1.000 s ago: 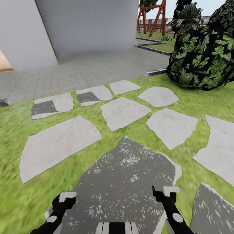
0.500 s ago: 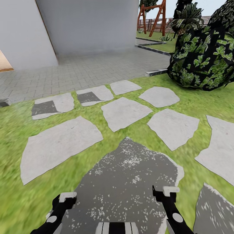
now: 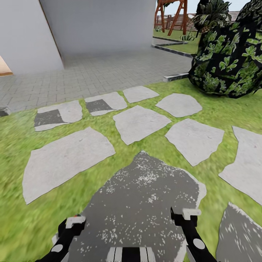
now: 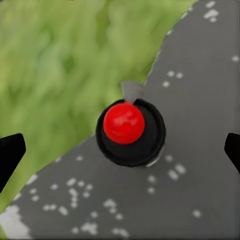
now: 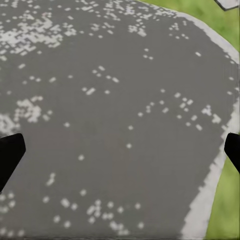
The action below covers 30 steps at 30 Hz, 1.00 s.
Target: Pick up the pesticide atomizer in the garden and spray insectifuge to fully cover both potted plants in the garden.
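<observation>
Fingers point(image 4: 11, 154) of left gripper point(image 4: 120, 150) spread wide, bottle point(image 4: 130, 131) centred between, untouched, beside paving point(image 4: 190, 100) edge against lawn point(image 4: 55, 65). Right gripper point(image 5: 120, 150) likewise open over bare paving.

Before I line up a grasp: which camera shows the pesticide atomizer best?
The left wrist view: the pesticide atomizer is seen from above, centred, red top sharp, standing on the dark paving. The head view gives just a red glimpse at the left end effector; the right wrist view gives paving.
</observation>
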Available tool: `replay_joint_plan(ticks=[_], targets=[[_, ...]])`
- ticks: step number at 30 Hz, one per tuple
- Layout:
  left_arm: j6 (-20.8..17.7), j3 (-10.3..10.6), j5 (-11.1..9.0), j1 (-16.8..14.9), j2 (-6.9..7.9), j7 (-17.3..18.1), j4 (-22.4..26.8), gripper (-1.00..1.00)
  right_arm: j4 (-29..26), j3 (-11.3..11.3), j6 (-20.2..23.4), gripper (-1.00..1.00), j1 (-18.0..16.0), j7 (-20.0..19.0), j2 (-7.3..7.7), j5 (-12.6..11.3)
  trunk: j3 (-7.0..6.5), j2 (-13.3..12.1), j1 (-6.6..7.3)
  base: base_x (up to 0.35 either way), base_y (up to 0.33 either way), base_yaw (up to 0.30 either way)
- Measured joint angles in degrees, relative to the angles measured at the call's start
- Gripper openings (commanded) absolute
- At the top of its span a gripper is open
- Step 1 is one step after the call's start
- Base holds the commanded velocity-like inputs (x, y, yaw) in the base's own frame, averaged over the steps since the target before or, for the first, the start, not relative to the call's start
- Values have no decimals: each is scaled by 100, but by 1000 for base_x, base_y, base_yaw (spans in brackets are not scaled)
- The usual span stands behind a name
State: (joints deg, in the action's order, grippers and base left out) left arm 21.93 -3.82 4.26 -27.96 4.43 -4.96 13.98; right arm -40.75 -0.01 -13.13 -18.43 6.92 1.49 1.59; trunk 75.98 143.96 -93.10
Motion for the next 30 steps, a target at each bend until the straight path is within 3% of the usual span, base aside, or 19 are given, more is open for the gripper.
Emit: replay_joint_plan(ticks=[12, 19, 26, 30], targets=[[220, 2, 3, 13, 0, 1, -7, 100, 2, 2, -4, 100, 0, 0, 0, 0, 271, 16, -31, 0, 0, 0], [221, -2, 3, 13, 7, 1, -8, 100, 2, 7, -4, 100, 0, 0, 0, 0, 324, 16, -31, 0, 0, 0], [222, -2, 0, 13, 25, 1, -11, 100, 3, 7, 0, 100, 0, 0, 0, 0, 526, 26, -49, 0, 0, 0], [226, 3, 2, 13, 26, 1, -11, 100, 6, 8, 0, 100, 0, 0, 0, 1, 533, 26, -49, 0, 0, 0]])
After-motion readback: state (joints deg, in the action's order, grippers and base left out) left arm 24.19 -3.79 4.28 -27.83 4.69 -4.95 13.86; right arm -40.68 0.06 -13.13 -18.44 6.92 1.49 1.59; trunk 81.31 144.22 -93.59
